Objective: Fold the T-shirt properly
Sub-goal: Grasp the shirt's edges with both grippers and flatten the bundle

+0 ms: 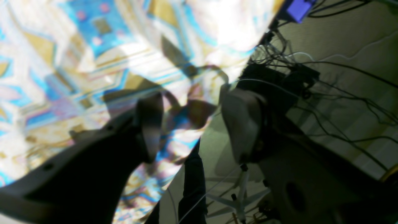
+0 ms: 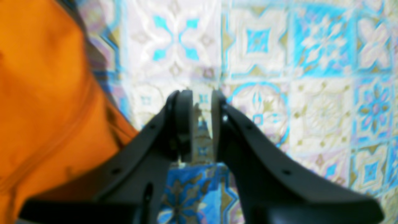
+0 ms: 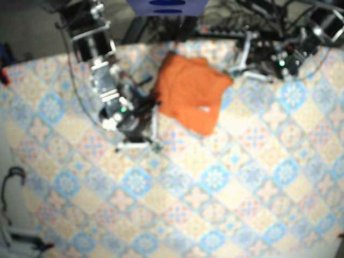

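The orange T-shirt [image 3: 188, 94] lies folded into a rough rectangle at the back middle of the patterned tablecloth [image 3: 215, 183]. My right gripper [image 3: 152, 126] hovers beside the shirt's left edge. In the right wrist view the orange shirt [image 2: 40, 93] fills the left, and the right gripper [image 2: 202, 124] is drawn in to a narrow slit over bare tablecloth [image 2: 311, 93], holding nothing. My left gripper [image 3: 237, 67] is at the shirt's far right corner near the table's back edge. In the left wrist view the left gripper [image 1: 192, 124] stands open with the tablecloth [image 1: 93, 62] edge, cables and floor behind it.
Beyond the back edge of the table hang tangled cables [image 1: 326, 93] and black equipment [image 3: 161, 24]. A purple box [image 1: 298, 9] sits at the top of the left wrist view. Patterned cloth stretches across the front and right of the table.
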Available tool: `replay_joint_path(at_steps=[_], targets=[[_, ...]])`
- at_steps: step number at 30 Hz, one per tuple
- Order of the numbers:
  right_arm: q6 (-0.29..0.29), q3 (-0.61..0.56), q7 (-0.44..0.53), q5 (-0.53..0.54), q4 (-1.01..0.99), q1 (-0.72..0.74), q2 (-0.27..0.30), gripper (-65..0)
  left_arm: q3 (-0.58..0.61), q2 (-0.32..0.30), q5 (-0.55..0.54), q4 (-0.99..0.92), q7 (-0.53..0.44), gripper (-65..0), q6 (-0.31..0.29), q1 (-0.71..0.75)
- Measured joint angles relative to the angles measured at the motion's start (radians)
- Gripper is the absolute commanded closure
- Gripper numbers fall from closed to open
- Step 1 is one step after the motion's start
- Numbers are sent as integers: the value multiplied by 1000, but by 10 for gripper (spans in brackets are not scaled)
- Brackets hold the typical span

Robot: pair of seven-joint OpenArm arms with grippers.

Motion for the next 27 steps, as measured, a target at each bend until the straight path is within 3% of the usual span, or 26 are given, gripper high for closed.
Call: replay_joint_path(at_steps=[6,9,19,27], targets=[[5,-5,10,1,-114,29,0,-89,0,-1,-7,77,-1,-178,0,1],[4,-10,18,1,-165,55,4,-89,0,-5,0,80,-2,-145,1,-5],[4,-10,54,1,-224,58,9,-94,1,-3,8,57,3,-144,0,-51],[-4,-10,79,4,-220,39,11,-94,2,66,54,-43,-4,-146,3,-83]])
